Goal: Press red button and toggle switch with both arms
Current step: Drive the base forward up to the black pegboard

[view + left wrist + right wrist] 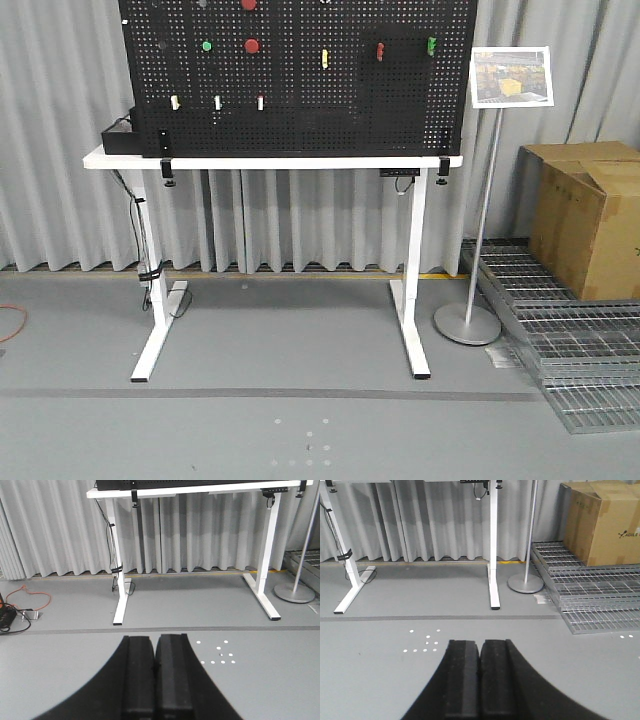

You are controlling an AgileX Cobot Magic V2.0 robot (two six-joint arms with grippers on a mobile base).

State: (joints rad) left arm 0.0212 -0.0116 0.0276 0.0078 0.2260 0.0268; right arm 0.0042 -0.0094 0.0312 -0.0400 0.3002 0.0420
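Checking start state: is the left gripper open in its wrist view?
No, the left gripper shows its jaws pressed together, nothing between them.

Lighting even, diffuse and moderately bright in all views. Shadows faint beneath the table (pixel 300 161). Pegboard (pixel 340 100) renders very dark. Front view slightly soft.

This looks like a robotics test lab, not a home. A white tabletop (pixel 270 160) carries an upright black pegboard (pixel 300 110) clamped to its edge and studded with coloured buttons and levers (pixel 252 45). Behind the tabletop, grey curtains (pixel 60 80) screen off the wall. Below and in front of it lies a bare grey floor (pixel 300 420) with small round white markers (pixel 226 641) stuck to it. To the right of the tabletop stand a sign stand (pixel 481 230), steel grating panels (pixel 570 340) and a large cardboard box (pixel 585 220) — the clutter of a workroom.
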